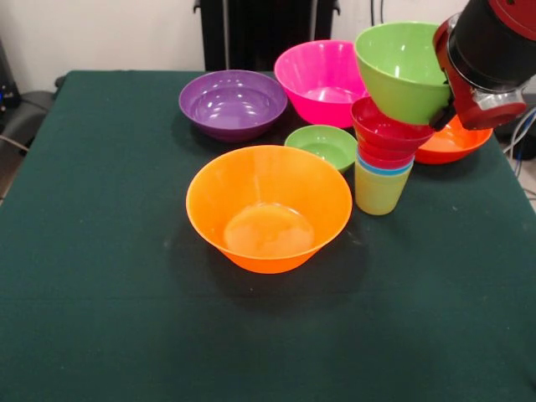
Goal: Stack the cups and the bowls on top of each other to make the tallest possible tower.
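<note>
The tower [385,159] is seen on the right part of the table [100,276]. The yellow-green cup [378,191] stands lowest, a blue rim and red pieces are nested above it, and the lime green bowl [402,69] is held just above, tilted toward the arm. The tool [444,105] is at the right rim of this lime green bowl; it is pinching the rim.

All pieces look like thin, glossy plastic. They are judged to be light, stiff and rather slippery, and not fragile. A hold on the rim wall is probably the most secure, because the round sides give nothing to catch. The column is narrow below and wide above, so it can be tipped easily.

The remaining bowls are all empty: the big orange bowl [268,208] in the middle, the small green bowl [322,146] just behind it, the purple bowl [233,103], the pink bowl [322,80], and the red-orange bowl [452,141], partly hidden behind the tower.
</note>
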Available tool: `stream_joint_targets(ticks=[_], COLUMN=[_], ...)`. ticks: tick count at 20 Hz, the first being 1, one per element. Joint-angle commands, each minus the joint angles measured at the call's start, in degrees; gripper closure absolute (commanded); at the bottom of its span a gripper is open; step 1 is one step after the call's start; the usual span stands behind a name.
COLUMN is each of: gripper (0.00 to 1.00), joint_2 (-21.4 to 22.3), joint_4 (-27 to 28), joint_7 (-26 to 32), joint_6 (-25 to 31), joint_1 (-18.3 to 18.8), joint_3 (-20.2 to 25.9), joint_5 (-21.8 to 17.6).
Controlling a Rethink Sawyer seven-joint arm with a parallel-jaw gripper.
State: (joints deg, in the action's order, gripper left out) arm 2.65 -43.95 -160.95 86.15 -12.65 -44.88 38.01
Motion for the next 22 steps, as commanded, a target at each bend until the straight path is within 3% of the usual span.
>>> stream_joint_targets(ticks=[1, 22], gripper=[1.0, 1.0], joint_2=[-0.34, -0.11], joint_4=[-5.23, -6.39], joint_7=[-7.24, -5.94], joint_6=[-5.73, -7.7], joint_1=[0.39, 0.46], joint_3=[7.3, 7.05], joint_5=[-1.0, -1.8])
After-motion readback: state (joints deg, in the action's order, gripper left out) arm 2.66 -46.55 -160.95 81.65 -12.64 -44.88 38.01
